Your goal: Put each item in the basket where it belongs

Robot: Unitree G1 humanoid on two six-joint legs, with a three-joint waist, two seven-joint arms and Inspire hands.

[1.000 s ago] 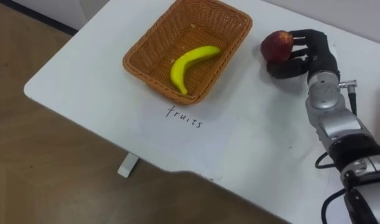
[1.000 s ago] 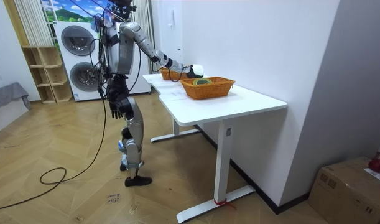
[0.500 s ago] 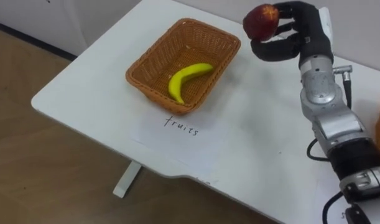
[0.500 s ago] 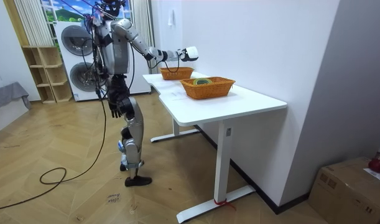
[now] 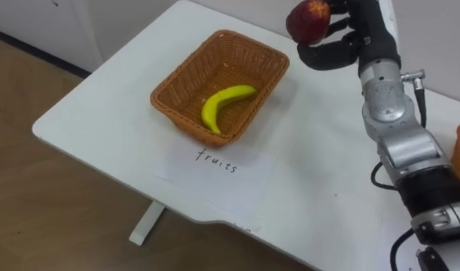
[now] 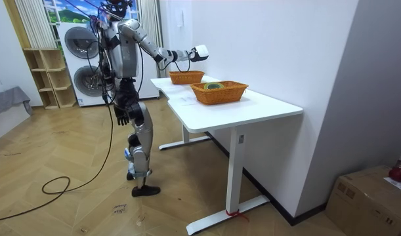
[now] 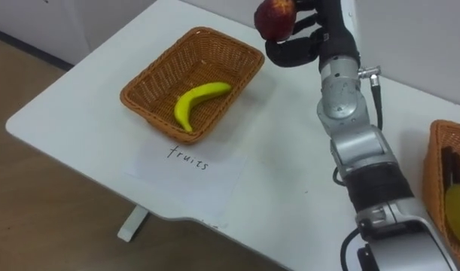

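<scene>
Currently, right robot hand [image 5: 359, 34] closed round red round apple [image 5: 306, 18], upper right of frame, above white table [image 5: 312, 173]; yellow banana [image 5: 222, 102] inside brown wicker basket [image 5: 183, 123].

On your bench [image 5: 102, 113], the banana [image 5: 223, 102] lies in the left basket [image 5: 172, 84], the label sheet [image 5: 214, 162] just before it. Your right hand [image 5: 361, 34] holds the apple [image 5: 306, 19] up, right of that basket; a second basket [image 7: 434, 150] sits far right.

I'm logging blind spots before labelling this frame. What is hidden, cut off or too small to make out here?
Second basket: cut by the right eye view's right edge, contents unclear.
Left hand: too small in the room view, by the hip.
Apple: far side hidden in the right hand, left eye view.
</scene>
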